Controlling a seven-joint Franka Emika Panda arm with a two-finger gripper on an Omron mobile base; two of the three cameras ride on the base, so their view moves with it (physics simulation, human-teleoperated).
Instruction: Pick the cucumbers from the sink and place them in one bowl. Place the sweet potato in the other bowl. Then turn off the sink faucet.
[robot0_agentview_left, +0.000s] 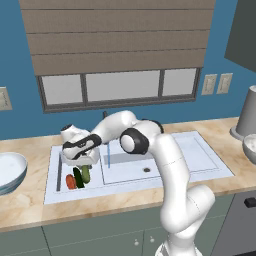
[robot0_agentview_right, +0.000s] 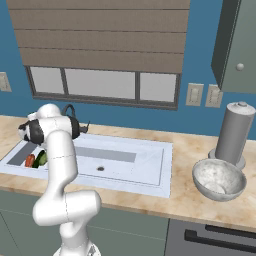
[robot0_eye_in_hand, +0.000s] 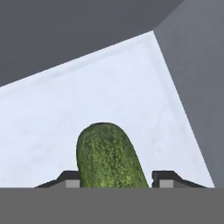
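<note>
My end effector (robot0_eye_in_hand: 116, 181) sits low in the small basin of the sink (robot0_agentview_left: 200, 157), its two tips hugging the lighter green cucumber (robot0_eye_in_hand: 107, 155) between them.

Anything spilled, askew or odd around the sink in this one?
Nothing stands out. The orange-red sweet potato and two green cucumbers lie together in the pale sink's small basin; the gripper straddles one cucumber.

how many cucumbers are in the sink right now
2, both in the small basin of the sink: the lighter cucumber beside the darker cucumber, under the gripper. The hand may hide more.
</note>
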